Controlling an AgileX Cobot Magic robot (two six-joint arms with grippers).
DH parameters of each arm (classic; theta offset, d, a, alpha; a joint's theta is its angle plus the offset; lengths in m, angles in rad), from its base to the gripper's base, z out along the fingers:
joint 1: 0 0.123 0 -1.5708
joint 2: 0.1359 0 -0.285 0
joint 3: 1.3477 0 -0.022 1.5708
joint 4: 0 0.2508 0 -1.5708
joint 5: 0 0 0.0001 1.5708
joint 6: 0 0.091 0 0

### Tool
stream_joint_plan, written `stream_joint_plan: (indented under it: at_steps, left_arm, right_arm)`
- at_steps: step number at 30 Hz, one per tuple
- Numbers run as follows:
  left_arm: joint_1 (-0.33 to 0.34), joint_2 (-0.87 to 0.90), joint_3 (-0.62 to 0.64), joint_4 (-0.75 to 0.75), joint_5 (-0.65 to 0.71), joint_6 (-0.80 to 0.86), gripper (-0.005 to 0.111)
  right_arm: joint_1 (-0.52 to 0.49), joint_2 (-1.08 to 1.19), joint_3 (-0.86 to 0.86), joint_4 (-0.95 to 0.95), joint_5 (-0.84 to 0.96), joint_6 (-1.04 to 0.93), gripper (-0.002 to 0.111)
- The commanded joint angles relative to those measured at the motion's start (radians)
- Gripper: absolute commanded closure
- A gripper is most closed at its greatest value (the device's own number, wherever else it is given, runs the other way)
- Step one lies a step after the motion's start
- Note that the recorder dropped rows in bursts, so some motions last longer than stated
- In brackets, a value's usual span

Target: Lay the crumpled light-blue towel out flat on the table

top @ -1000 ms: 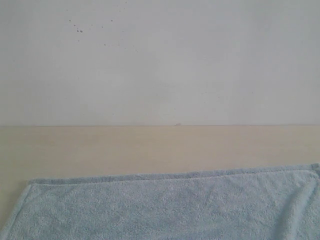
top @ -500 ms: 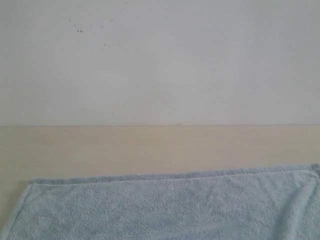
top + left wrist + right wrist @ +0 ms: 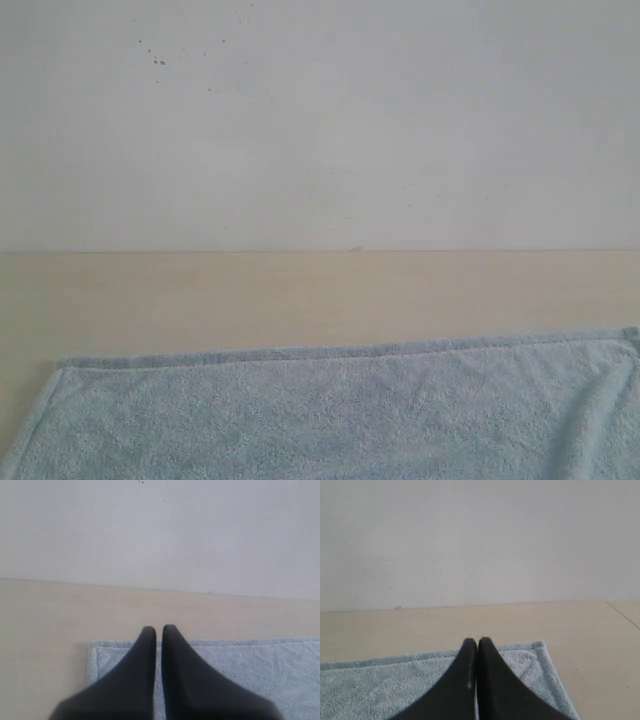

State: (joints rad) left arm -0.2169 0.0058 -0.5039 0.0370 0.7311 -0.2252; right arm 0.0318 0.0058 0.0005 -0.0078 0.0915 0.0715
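Where the exterior view looks across the scene, the towel (image 3: 340,420) lies spread over the near part of the table (image 3: 300,295), its pale blue terry surface mostly flat and its near portion cut off by the picture's lower edge. Its narrow hem (image 3: 330,351) runs nearly straight along the far side, from a rounded corner on the left to a corner close to the right edge of the view. A soft crease (image 3: 600,400) slants down through the cloth near that right corner. Beyond the hem, a broad band of bare beige table reaches back to the white wall (image 3: 320,130), which carries a few dark specks (image 3: 158,60) high on its left part. Neither arm shows in the exterior view. In the left wrist view the left tool (image 3: 159,630) is drawn closed, its two black fingers side by side with only a thin slit between them and nothing gripped; its tips appear over the towel's far hem, close to the left corner. In the right wrist view the right tool (image 3: 477,642) is also closed, fingers pressed together and gripping nothing, its tips over the far hem near the right corner. Whether either tool touches the cloth cannot be told from these views.
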Motion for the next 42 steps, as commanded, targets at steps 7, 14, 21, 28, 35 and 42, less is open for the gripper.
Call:
stream_joint_plan:
  at_steps: [7, 14, 21, 28, 35, 42]
  left_arm:
    - [-0.002, -0.006, 0.103, -0.008, -0.113, -0.007, 0.103]
    - [-0.002, -0.006, 0.262, -0.025, -0.215, -0.007, 0.103]
    - [-0.002, -0.006, 0.394, -0.027, -0.248, -0.007, 0.103]
    - [-0.002, -0.006, 0.504, -0.027, -0.321, -0.007, 0.103]
    - [-0.002, -0.006, 0.504, -0.019, -0.429, -0.002, 0.103]
    - [-0.002, -0.006, 0.504, -0.019, -0.508, 0.051, 0.103]
  right_arm:
    - [0.0, -0.006, 0.0, 0.002, -0.001, -0.002, 0.108]
    - [0.0, -0.006, 0.0, 0.002, -0.001, -0.002, 0.108]
    - [0.0, -0.006, 0.0, 0.002, -0.001, -0.002, 0.108]
    - [0.0, -0.006, 0.0, 0.002, -0.001, -0.002, 0.108]
    - [0.0, -0.006, 0.0, 0.002, -0.001, -0.002, 0.108]
    - [0.0, -0.006, 0.0, 0.002, -0.001, -0.002, 0.108]
